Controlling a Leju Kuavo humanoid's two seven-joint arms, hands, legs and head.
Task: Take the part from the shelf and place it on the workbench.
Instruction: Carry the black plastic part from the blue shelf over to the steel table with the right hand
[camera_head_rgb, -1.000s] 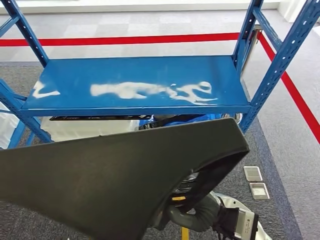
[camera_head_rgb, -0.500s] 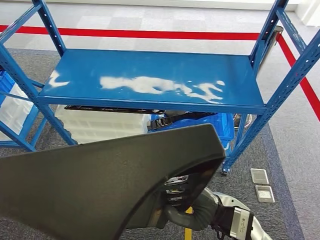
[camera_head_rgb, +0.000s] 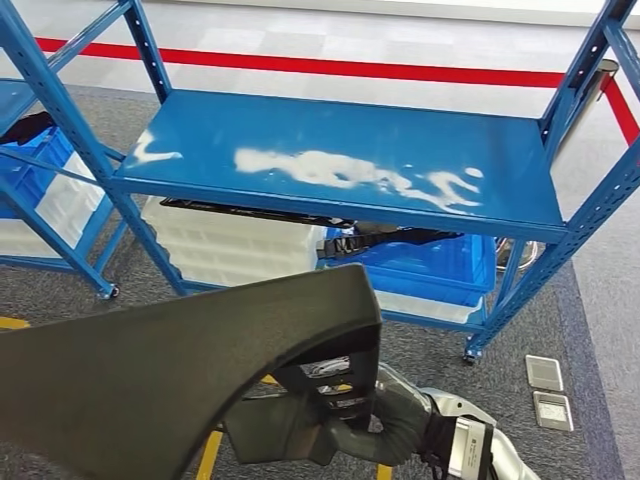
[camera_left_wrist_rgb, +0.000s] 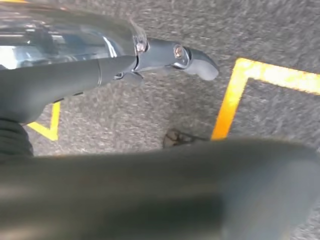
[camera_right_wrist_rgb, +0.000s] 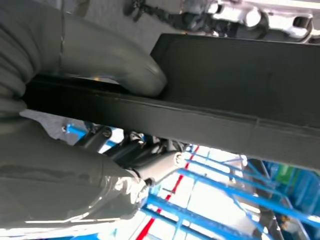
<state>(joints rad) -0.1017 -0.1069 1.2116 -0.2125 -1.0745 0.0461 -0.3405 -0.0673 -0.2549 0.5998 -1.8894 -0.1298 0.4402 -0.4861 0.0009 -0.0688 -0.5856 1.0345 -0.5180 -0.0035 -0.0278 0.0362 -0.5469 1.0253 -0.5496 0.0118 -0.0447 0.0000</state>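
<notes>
On the left, the left hand reaches along the large dark grey moulded plastic part; whether it grasps it I cannot tell. The part is off the blue steel shelf and rides low across the robot's front, probably carried flat for balance. Farther right, the right hand clasps the part's edge, thumb on one face and fingers beneath, likely bearing its weight. No workbench appears, so placing remains undone.
</notes>
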